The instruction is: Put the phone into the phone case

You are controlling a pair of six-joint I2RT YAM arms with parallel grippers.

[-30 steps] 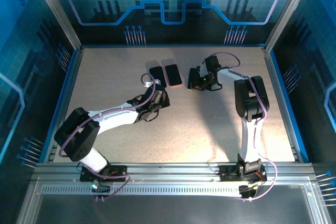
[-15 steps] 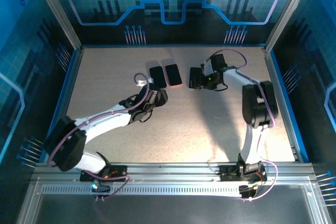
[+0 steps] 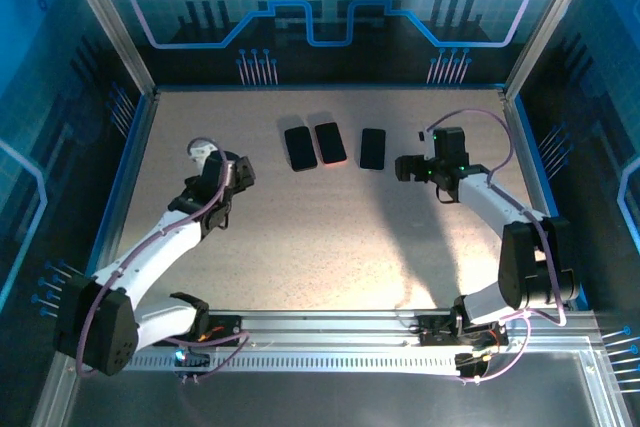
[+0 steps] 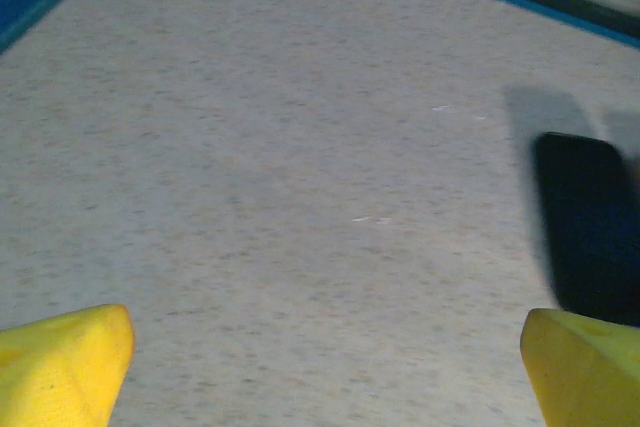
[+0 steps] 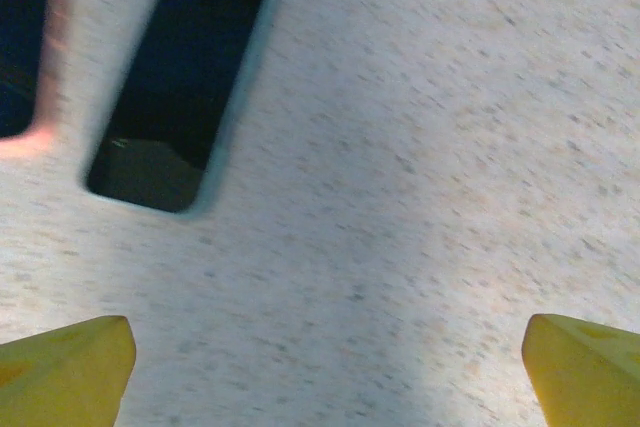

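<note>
Both arms had withdrawn; left end effector (image 3: 242, 170) and right end effector (image 3: 402, 167) were spread; glossy black phone (image 3: 372, 148) lay flat, upper centre.

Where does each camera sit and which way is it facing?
Top external: above and behind the arms, looking down on the table; left arm and right arm show.
Left wrist: on the left arm, looking low across the table toward a dark slab; its spread yellow fingers show.
Right wrist: on the right arm, looking down at the black phone; its spread yellow fingers show.
Shared: top and right wrist views both hold the black phone.
</note>
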